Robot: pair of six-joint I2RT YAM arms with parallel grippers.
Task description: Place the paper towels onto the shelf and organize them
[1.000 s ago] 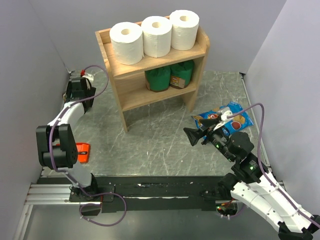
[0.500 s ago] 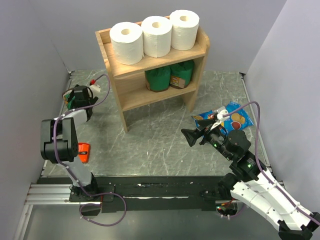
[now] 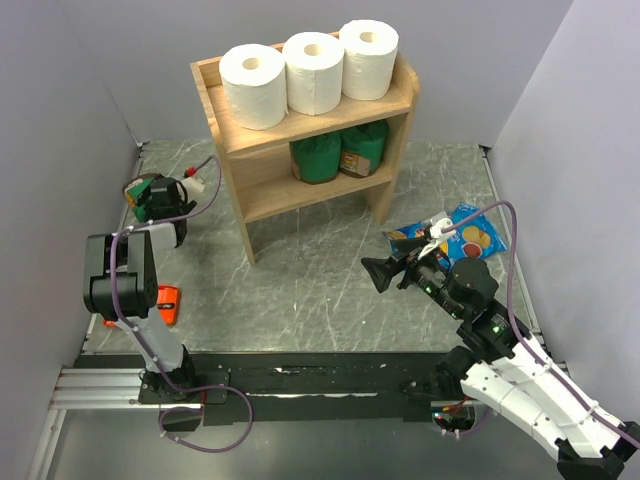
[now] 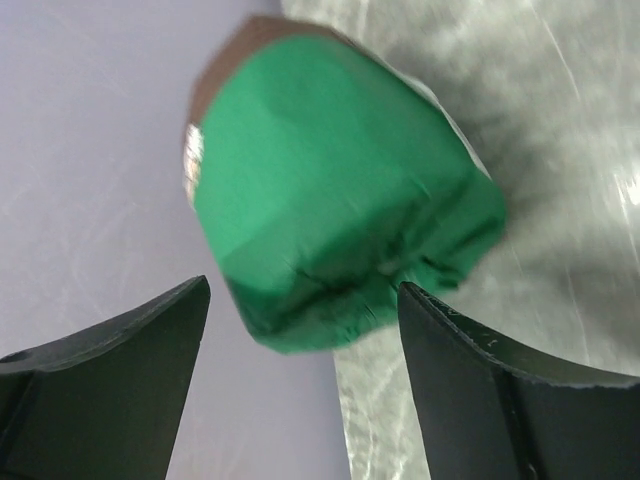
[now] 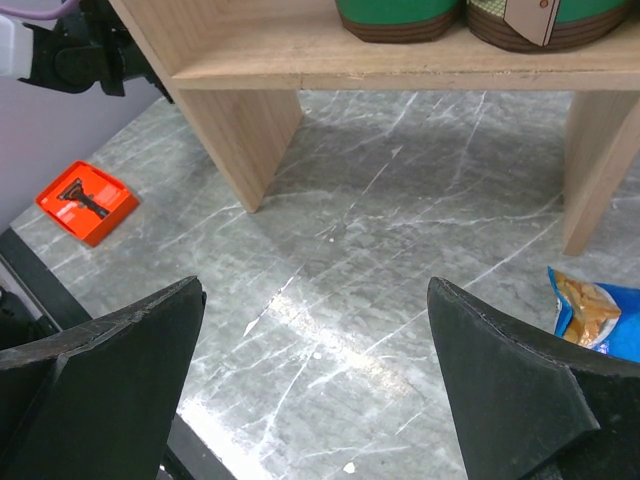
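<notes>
Three white paper towels (image 3: pixel 252 85) (image 3: pixel 314 72) (image 3: pixel 368 59) stand upright in a row on the top tier of the wooden shelf (image 3: pixel 262 190). My left gripper (image 3: pixel 152 198) is open at the far left by the wall. In the left wrist view (image 4: pixel 300 340) a green package with a brown end (image 4: pixel 340 190) lies just ahead of the fingers, not gripped. My right gripper (image 3: pixel 381 272) is open and empty above the floor in front of the shelf; it also shows in the right wrist view (image 5: pixel 315 330).
Two green packages (image 3: pixel 338 152) sit on the shelf's lower tier (image 5: pixel 400 60). An orange tray (image 3: pixel 165 303) lies near left, also in the right wrist view (image 5: pixel 88 202). Blue snack bags (image 3: pixel 455 238) lie at the right. Grey walls close in on both sides.
My left arm has folded back, bringing its gripper from the far-left corner a little nearer, and the green package now shows beside it. My right gripper has drifted slightly left.
</notes>
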